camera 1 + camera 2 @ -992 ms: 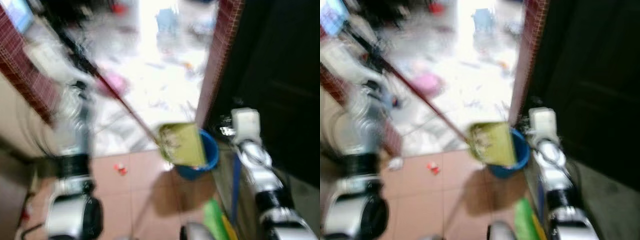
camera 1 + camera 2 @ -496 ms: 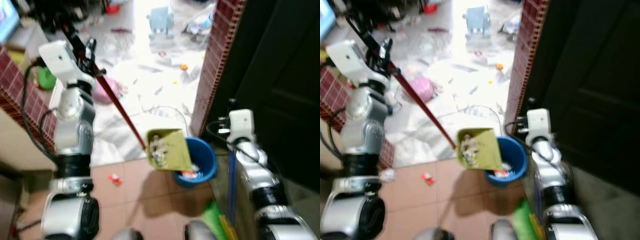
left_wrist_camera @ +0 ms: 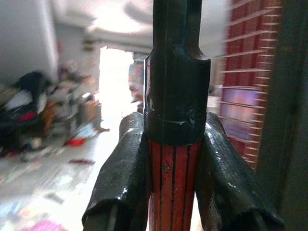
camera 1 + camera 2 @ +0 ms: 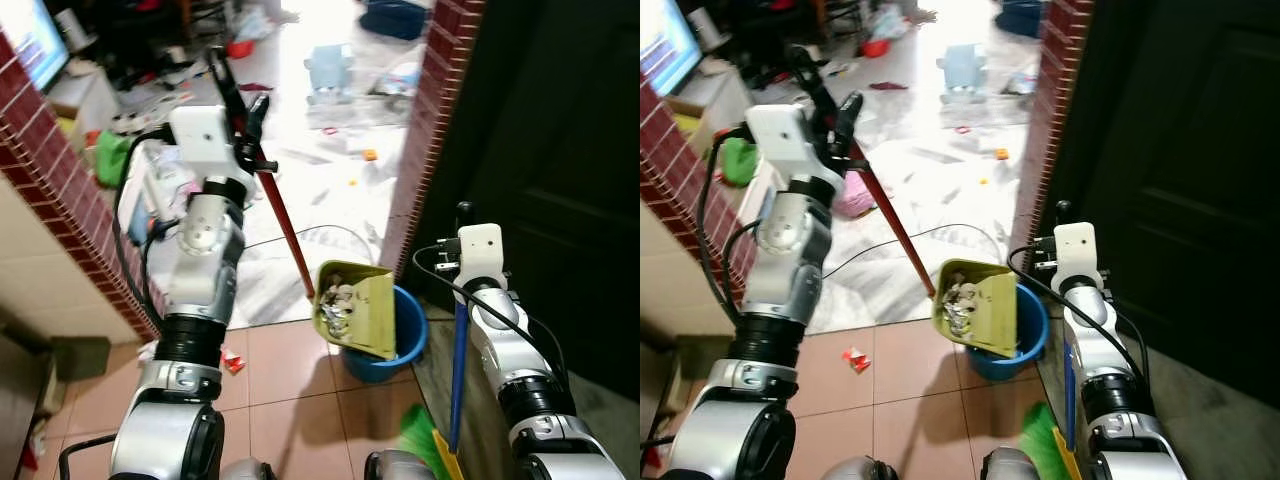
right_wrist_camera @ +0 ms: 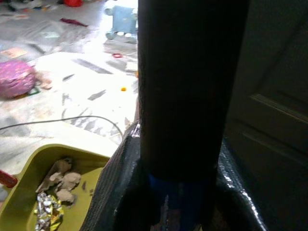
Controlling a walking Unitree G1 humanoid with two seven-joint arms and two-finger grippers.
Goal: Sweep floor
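Dustpan (image 4: 357, 312) below left end effector (image 4: 243, 100), over bucket (image 4: 408, 340)

1. Blue bucket (image 4: 410, 335): near rim and interior largely hidden behind the tilted yellow-green dustpan (image 4: 362, 310); contents cannot be told.
2. Dustpan litter (image 5: 57, 185): crumpled scraps and a foil wrapper; individual items too small to identify.
3. Green broom head (image 4: 1039, 432): cut off by the lower picture edge; bristle contact with the floor not visible.
4. Right gripper (image 5: 180, 190): fingers partly covered by the dark broom handle (image 5: 185, 86), which blocks the middle of the right wrist view.
5. Red dustpan handle (image 3: 174, 183): upper end cut off by the frame; room behind it blurred.
6. Floor debris beyond the doorway (image 4: 340, 150): overexposed; small pieces indistinct.
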